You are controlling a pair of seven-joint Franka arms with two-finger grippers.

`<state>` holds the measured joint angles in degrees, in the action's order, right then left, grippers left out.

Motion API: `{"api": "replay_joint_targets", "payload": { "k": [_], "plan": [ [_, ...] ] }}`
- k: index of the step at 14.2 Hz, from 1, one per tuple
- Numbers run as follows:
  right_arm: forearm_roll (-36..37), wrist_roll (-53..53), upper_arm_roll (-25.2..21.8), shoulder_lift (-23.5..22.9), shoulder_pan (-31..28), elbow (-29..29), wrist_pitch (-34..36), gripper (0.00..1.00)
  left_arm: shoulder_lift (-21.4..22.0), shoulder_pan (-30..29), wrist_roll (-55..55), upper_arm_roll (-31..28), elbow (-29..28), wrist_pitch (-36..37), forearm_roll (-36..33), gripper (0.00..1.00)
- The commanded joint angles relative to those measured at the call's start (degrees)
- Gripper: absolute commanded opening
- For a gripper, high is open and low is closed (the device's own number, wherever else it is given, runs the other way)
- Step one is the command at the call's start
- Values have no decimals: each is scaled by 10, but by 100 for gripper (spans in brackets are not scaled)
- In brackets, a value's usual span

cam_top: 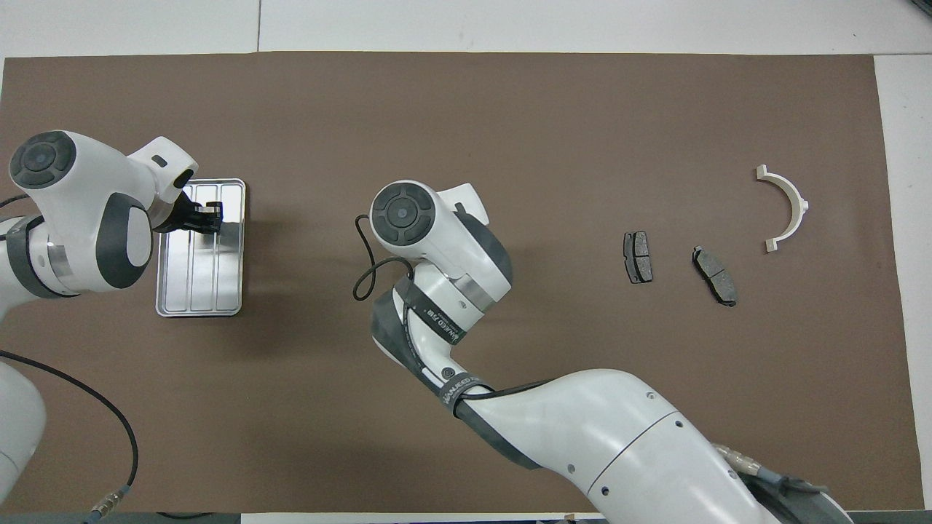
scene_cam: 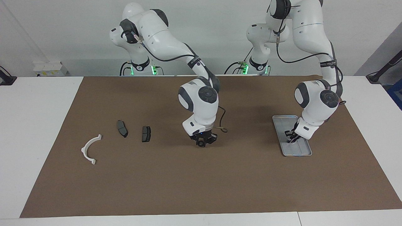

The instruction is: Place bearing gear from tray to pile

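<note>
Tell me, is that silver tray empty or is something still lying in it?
Cannot tell fully. The tray's visible ribs are bare, but the left gripper reaches down into one end and hides that part.

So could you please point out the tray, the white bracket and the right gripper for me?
tray (scene_cam: pixel 284 119): facing view, on the bare floor at its end nearer to the robots.
white bracket (scene_cam: pixel 87 147): facing view, on the middle of its arc.
right gripper (scene_cam: pixel 202 142): facing view, between its fingertips, over the mat.

The tray (scene_cam: pixel 291 150) lies at the left arm's end of the mat (scene_cam: pixel 188 188). The two pads (scene_cam: pixel 122 128) and the bracket (scene_cam: pixel 90 149) lie well apart from it, at the right arm's end.
</note>
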<state>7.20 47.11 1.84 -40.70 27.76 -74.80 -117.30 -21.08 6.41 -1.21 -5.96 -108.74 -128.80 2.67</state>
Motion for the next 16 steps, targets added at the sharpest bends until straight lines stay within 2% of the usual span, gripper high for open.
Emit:
{"api": "replay_joint_targets", "payload": {
  "k": [1, 5, 7, 9, 11, 14, 16],
  "plan": [
    [-5, -84, 11, 15, -46, 0, 23, 4, 23, 4, -34, 2, 38, 76, 11, 0],
    [-10, -191, 11, 23, -108, -2, 38, 3, 18, 96, -205, 7, 87, 104, 20, 0],
    [-12, -229, 10, 23, -133, -6, 40, 3, 13, 157, -308, 5, 99, 87, 51, 0],
    [-11, -257, 10, 22, -158, -9, 41, 3, -16, 213, -385, 4, 127, 78, 51, 0],
    [-12, -305, 10, 22, -185, -18, 44, 3, -68, 270, -455, -2, 177, 79, 45, 0],
    [-12, -335, 10, 22, -205, -20, 44, 3, -78, 315, -470, 1, 187, 74, 34, 0],
    [-10, -337, 10, 18, -213, -21, 42, 3, -80, 318, -468, 2, 159, 23, 34, 0]
  ]
}}
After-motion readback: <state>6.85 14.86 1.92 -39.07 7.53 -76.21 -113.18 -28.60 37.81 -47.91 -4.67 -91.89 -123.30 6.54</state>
